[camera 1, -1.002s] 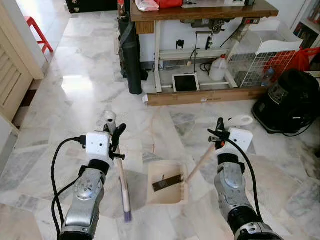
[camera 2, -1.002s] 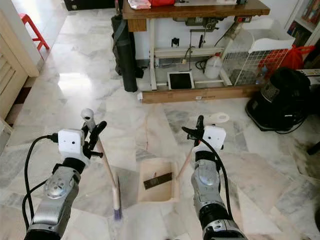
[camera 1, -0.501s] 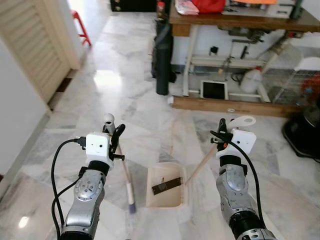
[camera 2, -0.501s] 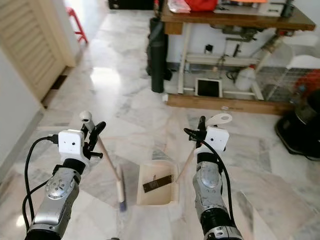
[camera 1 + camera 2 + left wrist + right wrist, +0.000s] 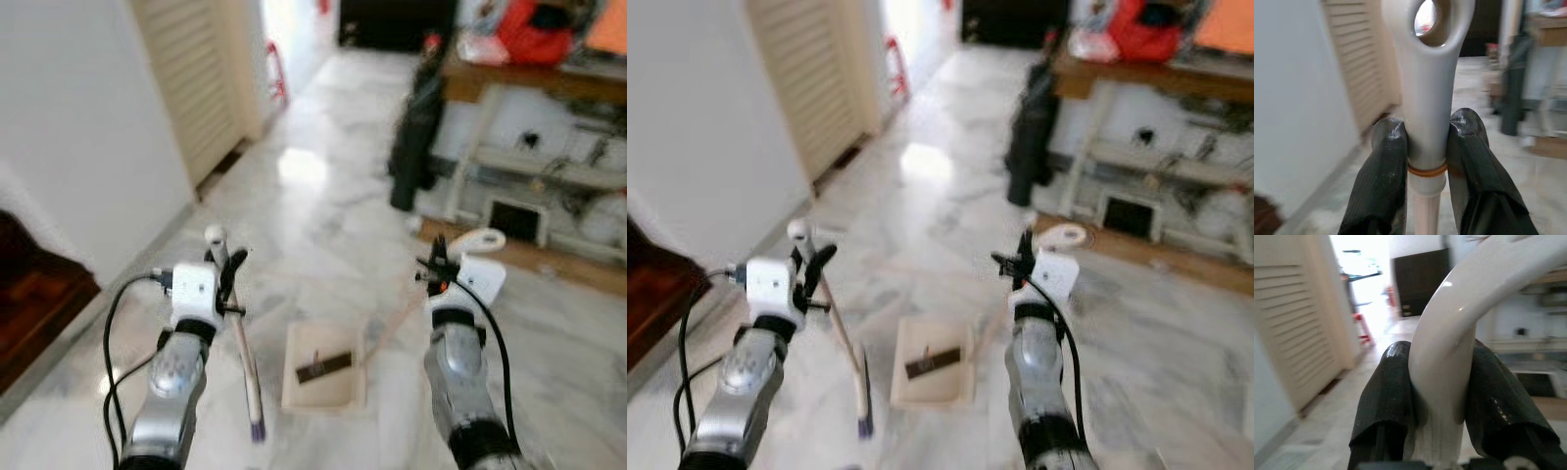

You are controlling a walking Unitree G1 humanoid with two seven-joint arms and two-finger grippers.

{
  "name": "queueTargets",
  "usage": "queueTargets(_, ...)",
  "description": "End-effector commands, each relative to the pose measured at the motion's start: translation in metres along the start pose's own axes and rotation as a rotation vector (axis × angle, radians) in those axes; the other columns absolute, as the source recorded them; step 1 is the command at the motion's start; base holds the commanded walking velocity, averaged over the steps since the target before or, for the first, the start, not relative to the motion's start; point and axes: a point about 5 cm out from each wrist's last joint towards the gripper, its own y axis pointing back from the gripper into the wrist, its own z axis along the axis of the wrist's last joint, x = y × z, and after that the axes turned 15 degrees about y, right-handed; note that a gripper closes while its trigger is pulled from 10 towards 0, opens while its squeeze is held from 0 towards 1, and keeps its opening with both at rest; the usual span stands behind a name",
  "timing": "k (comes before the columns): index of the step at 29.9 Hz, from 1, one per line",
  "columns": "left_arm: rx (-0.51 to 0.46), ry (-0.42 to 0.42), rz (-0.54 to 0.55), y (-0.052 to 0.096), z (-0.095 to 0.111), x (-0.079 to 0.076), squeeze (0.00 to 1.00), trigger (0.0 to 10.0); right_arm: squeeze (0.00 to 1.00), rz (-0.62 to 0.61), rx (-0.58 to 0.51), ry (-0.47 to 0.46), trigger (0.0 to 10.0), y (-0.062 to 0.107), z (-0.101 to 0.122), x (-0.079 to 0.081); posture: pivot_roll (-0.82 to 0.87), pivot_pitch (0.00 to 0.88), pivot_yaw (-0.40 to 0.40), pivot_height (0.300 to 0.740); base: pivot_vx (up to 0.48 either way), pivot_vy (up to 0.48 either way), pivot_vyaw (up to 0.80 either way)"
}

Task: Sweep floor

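Observation:
My left gripper (image 5: 227, 279) is shut on the white handle of a small broom (image 5: 243, 362); the stick slants down to a purple brush end near the floor. In the left wrist view the black fingers (image 5: 1388, 161) clamp the broom handle (image 5: 1425, 98) just below its hanging loop. My right gripper (image 5: 436, 279) is shut on the white handle of a beige dustpan (image 5: 323, 367), which hangs low between my arms with a dark strip in it. In the right wrist view the fingers (image 5: 1393, 391) pinch the curved dustpan handle (image 5: 1449, 347).
A white wall (image 5: 88, 127) and a louvred door (image 5: 196, 78) stand on my left, with a dark wooden step (image 5: 34, 284) below. A wooden workbench (image 5: 549, 88) and a black roll (image 5: 411, 147) lie ahead right and a red stool (image 5: 277, 78) ahead left on marble floor (image 5: 323, 206).
The camera has swung left: the workbench slid to the right and the wall and door came into view, now blurred. Both grippers hold the broom and dustpan as before.

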Motion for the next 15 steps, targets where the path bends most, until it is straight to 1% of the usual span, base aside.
queueTargets(1,-0.049,-0.017,-0.005,-0.0035,0.0084,-0.0021,0.00,10.0,0.00,-0.023,-0.045,-0.013,10.0,-0.0053,0.0101,-0.0041,0.13,0.006,0.010,0.740,0.000,0.000,0.79)
queueTargets(8,-0.048,-0.025,0.023,-0.0026,0.0078,0.0014,0.00,10.0,0.00,-0.011,-0.045,-0.019,10.0,-0.0072,0.0124,-0.0013,0.13,0.013,0.002,0.740,0.000,0.000,0.79)
queueTargets(15,-0.052,-0.024,0.043,-0.0017,0.0073,0.0020,0.00,10.0,0.00,0.000,-0.041,-0.017,10.0,-0.0072,0.0118,-0.0025,0.13,0.018,-0.009,0.740,0.000,0.000,0.79)
